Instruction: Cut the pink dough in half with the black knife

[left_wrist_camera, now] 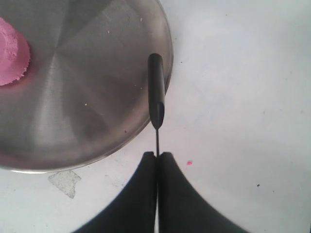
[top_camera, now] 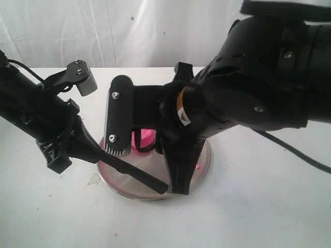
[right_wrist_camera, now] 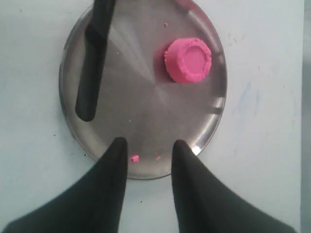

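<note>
Your pink dough (right_wrist_camera: 188,59) sits as one whole round puck on the steel plate (right_wrist_camera: 146,104), close to the plate's far edge and uncut. Bare metal lies between it and the black knife (right_wrist_camera: 93,68), which crosses the plate's left edge, well apart from the dough. Your left gripper (left_wrist_camera: 156,156) is clenched on the knife's thin blade end just outside the rim, so the thick handle sticks out over the plate. Your right gripper (right_wrist_camera: 149,142) hangs over the near rim with its jaws spread and nothing between them, and its bulky arm hides much of the plate from the outside camera. Pink crumbs (right_wrist_camera: 135,158) lie by that rim, and a pale scrap (left_wrist_camera: 64,180) lies on the desk (right_wrist_camera: 262,145).
</note>
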